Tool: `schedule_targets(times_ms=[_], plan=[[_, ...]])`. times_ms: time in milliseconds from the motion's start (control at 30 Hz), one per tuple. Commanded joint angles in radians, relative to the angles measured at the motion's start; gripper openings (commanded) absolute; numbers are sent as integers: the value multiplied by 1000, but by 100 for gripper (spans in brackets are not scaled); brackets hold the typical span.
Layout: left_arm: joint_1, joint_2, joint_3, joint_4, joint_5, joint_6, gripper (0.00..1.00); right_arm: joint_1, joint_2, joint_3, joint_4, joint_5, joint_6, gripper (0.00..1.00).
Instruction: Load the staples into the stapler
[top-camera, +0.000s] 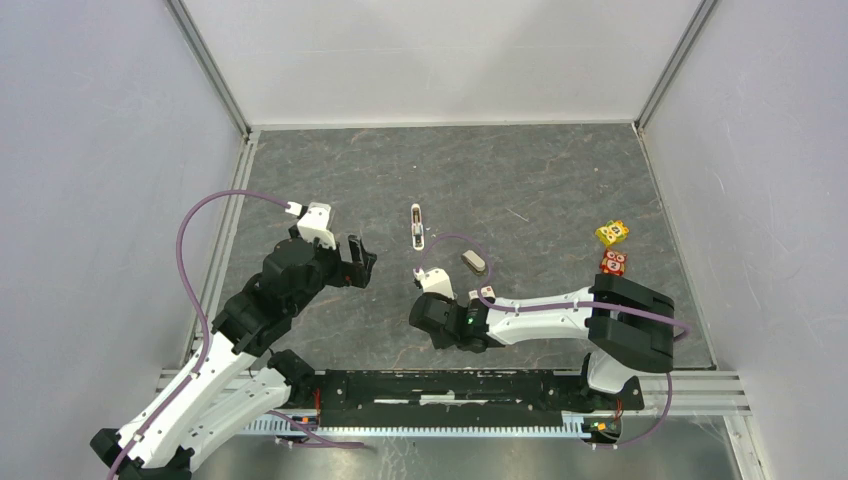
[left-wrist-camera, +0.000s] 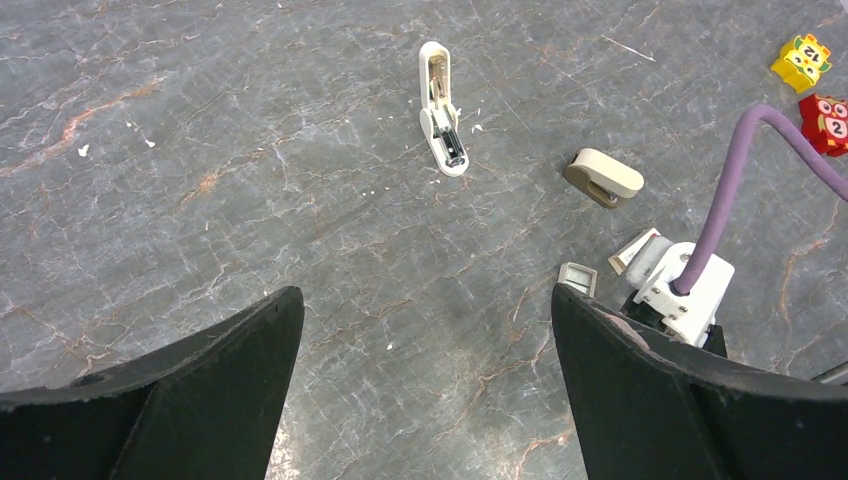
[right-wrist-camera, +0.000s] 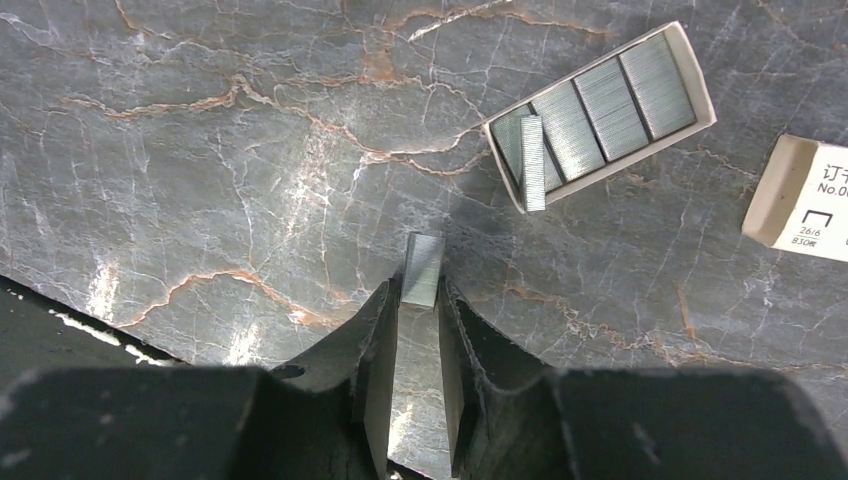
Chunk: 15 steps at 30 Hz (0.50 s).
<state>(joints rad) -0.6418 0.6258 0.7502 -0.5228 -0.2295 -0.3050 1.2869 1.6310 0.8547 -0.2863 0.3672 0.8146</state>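
The white stapler (top-camera: 416, 224) lies opened flat at mid-table; it also shows in the left wrist view (left-wrist-camera: 441, 110). My right gripper (right-wrist-camera: 420, 295) is shut on a short strip of staples (right-wrist-camera: 423, 268), held between the fingertips over the table. Just beyond it lies the open whitish staple box (right-wrist-camera: 600, 105) with several strips in it and one loose strip (right-wrist-camera: 533, 150) tilted across its end. The printed box cover (right-wrist-camera: 805, 200) lies to the right. My left gripper (left-wrist-camera: 425, 300) is open and empty, left of the right wrist (top-camera: 432, 280).
A beige stapler-like piece (top-camera: 473, 261) lies right of the stapler, also in the left wrist view (left-wrist-camera: 603, 177). A yellow cube (top-camera: 612, 233) and a red cube (top-camera: 614, 263) sit at the right. Walls enclose the table on three sides.
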Motion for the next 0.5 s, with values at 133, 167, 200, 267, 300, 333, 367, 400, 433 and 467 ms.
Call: schedule_targets(times_ms=[133,167,200,267,300,333,367,400,433,467], plan=[[-1,-2,1,25,8,37,100,14,14,33,-42,27,3,30],[0,0,1,24,10,37,100,16,12,32,-41,27,3,29],[0,1,0,24,14,37,100,17,13,32,-39,28,3,28],[0,7,0,22,14,26,100,17,9,29,-35,31,-2,24],[0,14,2,16,16,14,100,17,8,25,-24,33,-9,22],[0,25,6,10,17,-6,100,17,2,19,-9,37,-17,20],[0,38,9,2,23,-31,100,17,-5,11,3,39,-23,19],[1,54,10,2,46,-46,100,16,-13,5,18,44,-35,19],[2,69,10,4,75,-64,100,17,-23,2,31,49,-50,19],[8,88,9,8,128,-77,100,17,-31,-3,42,54,-60,19]])
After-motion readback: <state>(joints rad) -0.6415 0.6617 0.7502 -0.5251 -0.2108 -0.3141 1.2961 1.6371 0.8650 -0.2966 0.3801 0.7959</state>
